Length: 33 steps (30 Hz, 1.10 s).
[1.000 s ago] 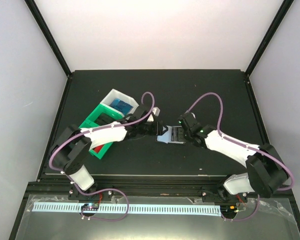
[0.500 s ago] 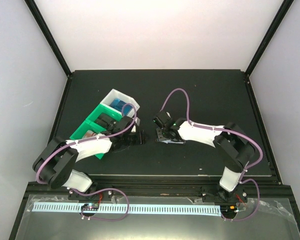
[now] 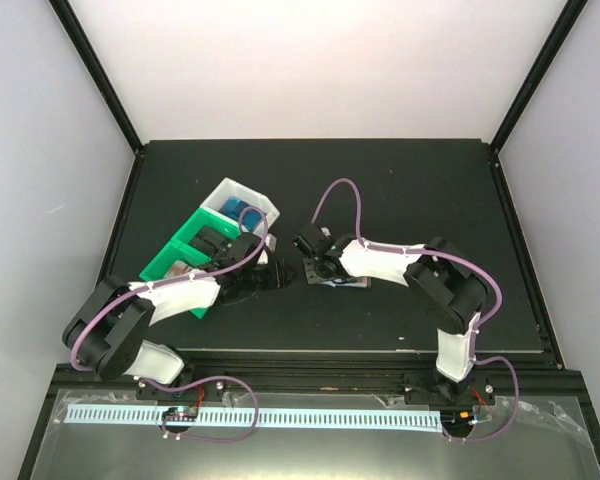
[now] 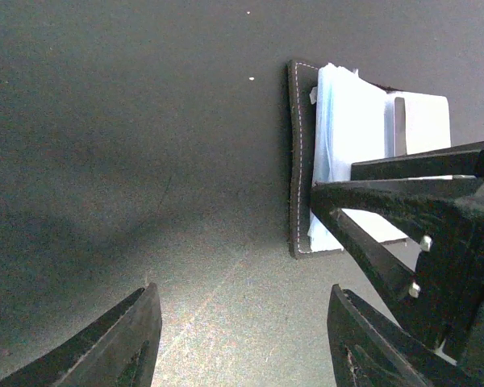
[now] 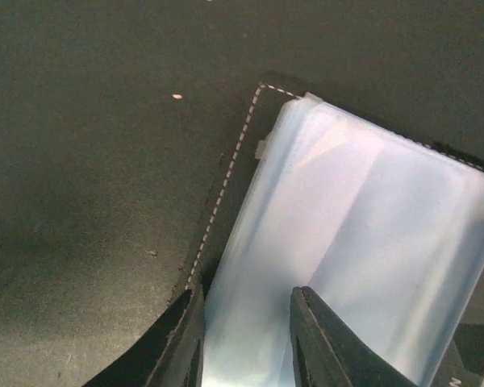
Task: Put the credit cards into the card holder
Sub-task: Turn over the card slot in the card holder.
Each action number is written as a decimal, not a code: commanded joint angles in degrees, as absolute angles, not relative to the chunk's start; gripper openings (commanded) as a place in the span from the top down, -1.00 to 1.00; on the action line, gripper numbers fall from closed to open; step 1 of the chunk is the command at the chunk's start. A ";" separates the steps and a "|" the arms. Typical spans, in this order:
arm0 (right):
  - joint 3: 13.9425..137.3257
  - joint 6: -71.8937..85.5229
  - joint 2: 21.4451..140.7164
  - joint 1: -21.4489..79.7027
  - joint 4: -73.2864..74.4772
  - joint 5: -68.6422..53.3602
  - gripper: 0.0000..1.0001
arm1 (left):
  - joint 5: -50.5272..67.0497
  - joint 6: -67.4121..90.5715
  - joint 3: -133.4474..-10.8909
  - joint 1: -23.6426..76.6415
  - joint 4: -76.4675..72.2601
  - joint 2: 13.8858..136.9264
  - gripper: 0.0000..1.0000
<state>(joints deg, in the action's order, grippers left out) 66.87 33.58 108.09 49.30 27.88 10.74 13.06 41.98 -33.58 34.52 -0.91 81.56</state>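
Note:
The card holder (image 3: 348,281) lies open on the black mat, light blue pockets up (image 5: 363,234), black stitched rim (image 4: 300,161) showing. My right gripper (image 3: 315,268) is at its left end. In the right wrist view its jaws (image 5: 246,339) stand a narrow gap apart, with a light blue pocket leaf between the fingers. My left gripper (image 3: 270,276) hovers over bare mat just left of the holder, open and with nothing in it (image 4: 242,330). A blue credit card (image 3: 244,210) lies in the white tray.
The white tray (image 3: 224,192) and the green tray (image 3: 180,246) sit at the left behind my left arm, the green one holding dark items. The black frame rails edge the mat on both sides.
My right gripper swung left across the card holder to its left end and its jaws narrowed. My left gripper drew back left, off the holder.

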 commanded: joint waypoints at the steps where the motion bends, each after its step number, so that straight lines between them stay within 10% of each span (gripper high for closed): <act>1: 67.76 35.59 110.32 50.29 28.69 10.28 0.45 | 14.69 40.53 -32.82 33.85 -2.39 79.72 -0.16; 33: 61.45 41.04 99.08 50.36 23.14 12.73 0.76 | 25.96 40.73 -33.67 33.72 -10.04 84.44 -0.17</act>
